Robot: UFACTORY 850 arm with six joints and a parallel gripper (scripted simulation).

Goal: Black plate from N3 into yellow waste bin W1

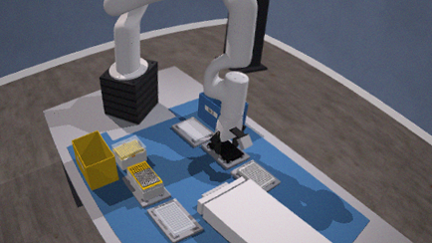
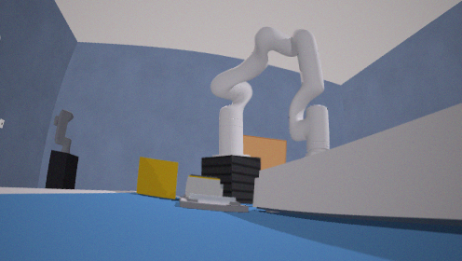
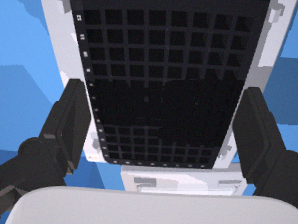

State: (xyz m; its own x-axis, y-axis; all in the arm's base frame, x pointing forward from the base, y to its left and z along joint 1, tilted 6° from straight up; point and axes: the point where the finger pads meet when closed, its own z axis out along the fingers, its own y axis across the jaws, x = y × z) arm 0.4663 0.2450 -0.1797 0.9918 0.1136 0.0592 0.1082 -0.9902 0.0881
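Observation:
The black plate [image 3: 166, 70] [image 1: 226, 156] lies in its grey work nest at the middle of the blue mat. My gripper [image 3: 163, 101] is open and right above the plate, one dark finger on each long side of it, nothing held. In the top view the gripper [image 1: 227, 143] hangs low over the plate [image 1: 227, 153]. The yellow waste bin [image 1: 94, 160] stands upright at the left edge of the mat and also shows in the exterior view [image 2: 157, 177].
A big white cooler [image 1: 266, 224] stands at the front right. Nests with white plates [image 1: 193, 130] [image 1: 256, 175] [image 1: 174, 218] flank the black plate. A yellow-rimmed tip box [image 1: 146, 178] and a clear-lidded box [image 1: 129, 151] stand next to the bin. A blue box [image 1: 210, 110] stands behind.

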